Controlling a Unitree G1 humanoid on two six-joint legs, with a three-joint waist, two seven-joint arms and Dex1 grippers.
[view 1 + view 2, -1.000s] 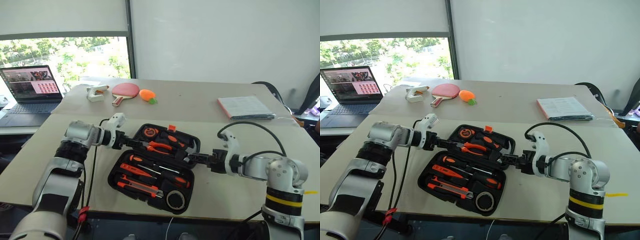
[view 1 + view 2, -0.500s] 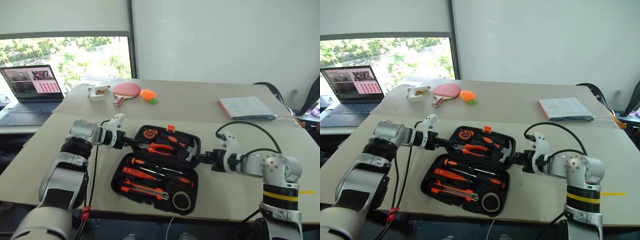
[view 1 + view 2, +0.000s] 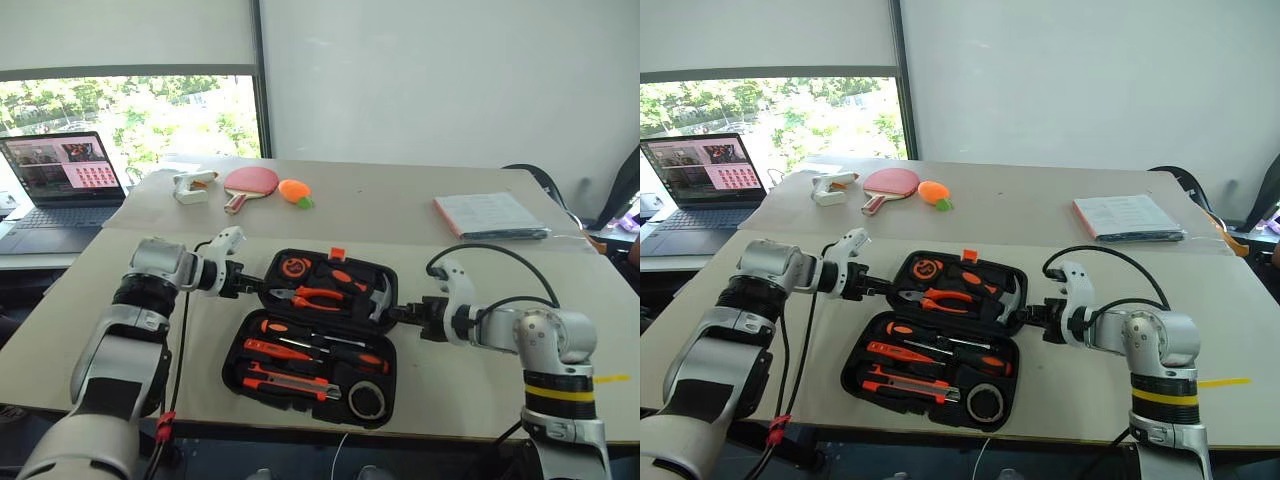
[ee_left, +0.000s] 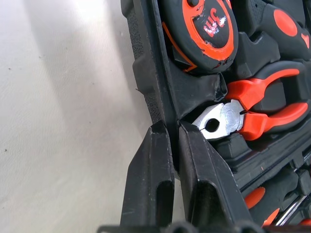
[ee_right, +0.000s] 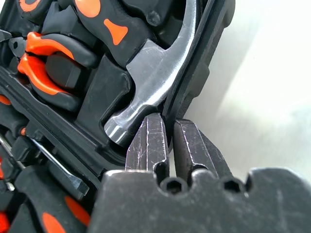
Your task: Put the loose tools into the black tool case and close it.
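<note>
black tool case [image 3: 312, 338] open on the table [image 3: 450, 385] between both grippers, left gripper [image 4: 167, 141] clamped on the lid's rim beside the pliers [image 4: 252, 109], right gripper [image 5: 167, 131] apparently pinching the opposite rim by the hammer [image 5: 150, 73]

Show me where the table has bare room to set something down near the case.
Free: the near table left of the black tool case, and the stretch between the case and the booklet. Also the far table between the orange toy and the booklet. Crowded: both lid edges, where the left claw and right claw are shut on the rim.
</note>
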